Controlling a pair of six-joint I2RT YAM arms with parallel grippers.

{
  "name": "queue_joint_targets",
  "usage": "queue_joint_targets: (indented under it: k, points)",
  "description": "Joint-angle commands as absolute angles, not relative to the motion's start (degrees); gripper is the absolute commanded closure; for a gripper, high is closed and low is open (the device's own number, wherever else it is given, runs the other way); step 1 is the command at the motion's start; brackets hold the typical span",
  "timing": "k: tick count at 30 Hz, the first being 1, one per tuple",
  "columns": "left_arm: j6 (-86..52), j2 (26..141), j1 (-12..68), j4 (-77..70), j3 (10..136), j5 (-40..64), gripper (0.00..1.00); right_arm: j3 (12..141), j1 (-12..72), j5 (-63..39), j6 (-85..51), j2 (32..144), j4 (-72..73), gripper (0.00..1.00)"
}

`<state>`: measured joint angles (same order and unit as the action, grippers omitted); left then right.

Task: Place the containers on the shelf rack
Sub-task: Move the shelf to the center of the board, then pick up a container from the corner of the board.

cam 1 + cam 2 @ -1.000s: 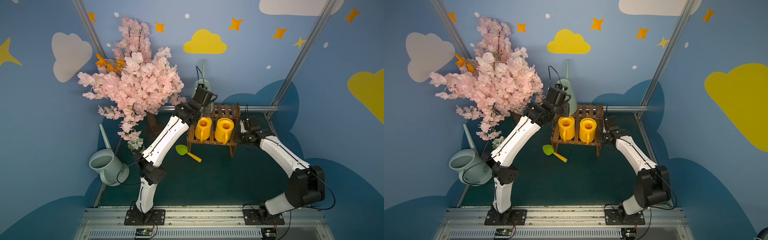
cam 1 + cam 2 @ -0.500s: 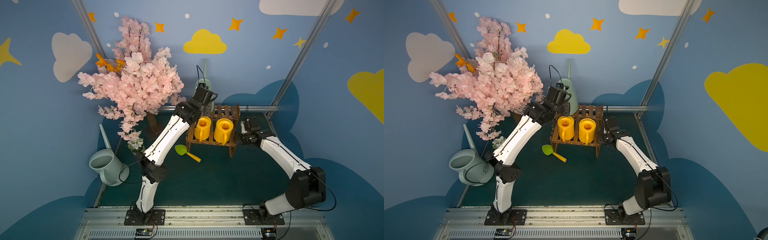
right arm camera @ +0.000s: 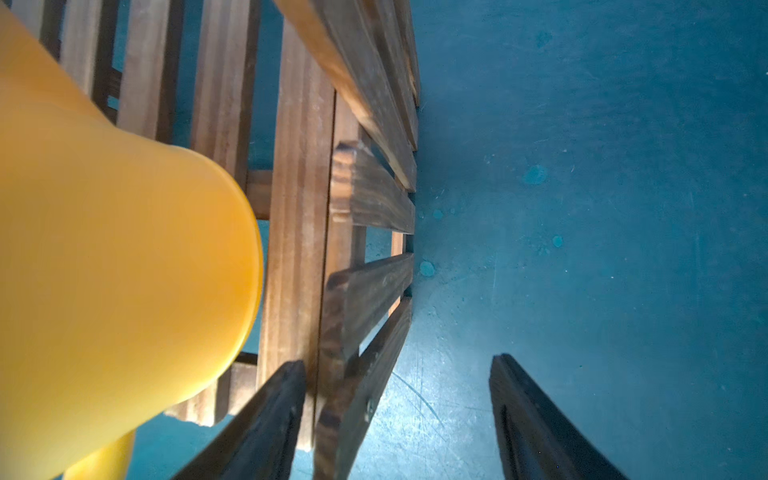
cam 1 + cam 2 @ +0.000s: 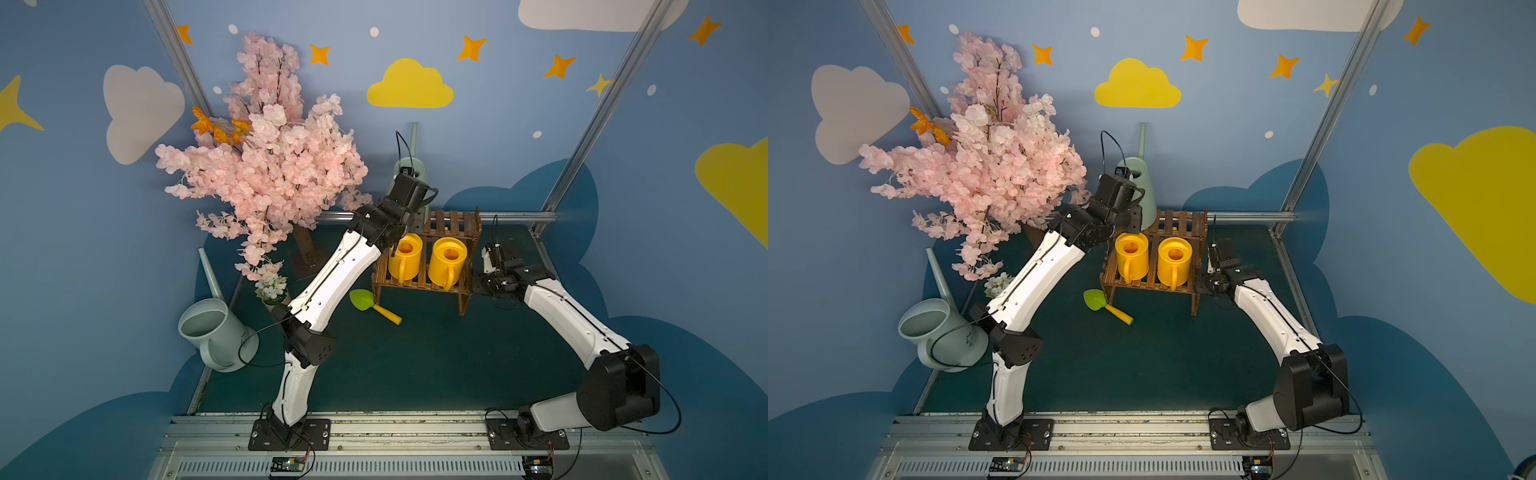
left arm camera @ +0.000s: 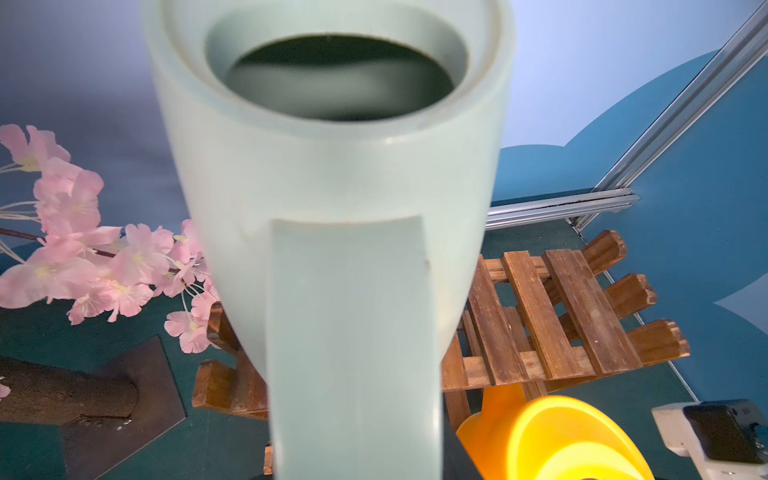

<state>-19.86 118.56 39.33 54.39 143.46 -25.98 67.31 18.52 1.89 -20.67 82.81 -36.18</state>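
Shelf rack (image 4: pixel 455 220): dark slatted wood, far-centre on tabletop (image 4: pixel 415 365). Lower tier holds left yellow can (image 4: pixel 405 255) and right yellow can (image 4: pixel 446 259), upright, handles facing near. Pale green long-spouted can (image 4: pixel 1140 183) is upright at the upper tier's left end. Left end effector (image 4: pixel 1133 216) is at its handle; opening cannot be told. Second pale green can (image 4: pixel 216 332) stands upright, near left. Right end effector (image 3: pixel 399 361) is spread wide and empty, beside the rack's right end.

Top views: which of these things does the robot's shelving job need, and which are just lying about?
Job: shelf rack, yellow can, second yellow can, green-grey can at the rack, green-grey can by the wall.
Lying about: trowel, blossom tree, white flower pot.
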Motion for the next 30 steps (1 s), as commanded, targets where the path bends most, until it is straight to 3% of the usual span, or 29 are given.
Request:
queue_joint_targets:
  k: [1,16,24,30]
  points:
    - [-19.7,116.6,39.5,54.8,142.2,-27.3,0.58,66.0,18.1,1.7,-21.0,80.4,-38.3,0.27]
    - [-18.2,101.1,39.8,54.5,126.4,-30.0,0.35,63.4,16.6,3.6,-19.7,70.5,-40.4,0.07]
    - [-17.5,84.1,39.8,48.7,103.7,-31.6,0.22,63.0,15.9,5.8,-15.8,63.9,-40.3,0.04]
    - [-23.0,72.5,39.2,51.4,88.0,-38.4,0.12,64.0,15.7,6.4,-13.1,59.7,-40.2,0.02]
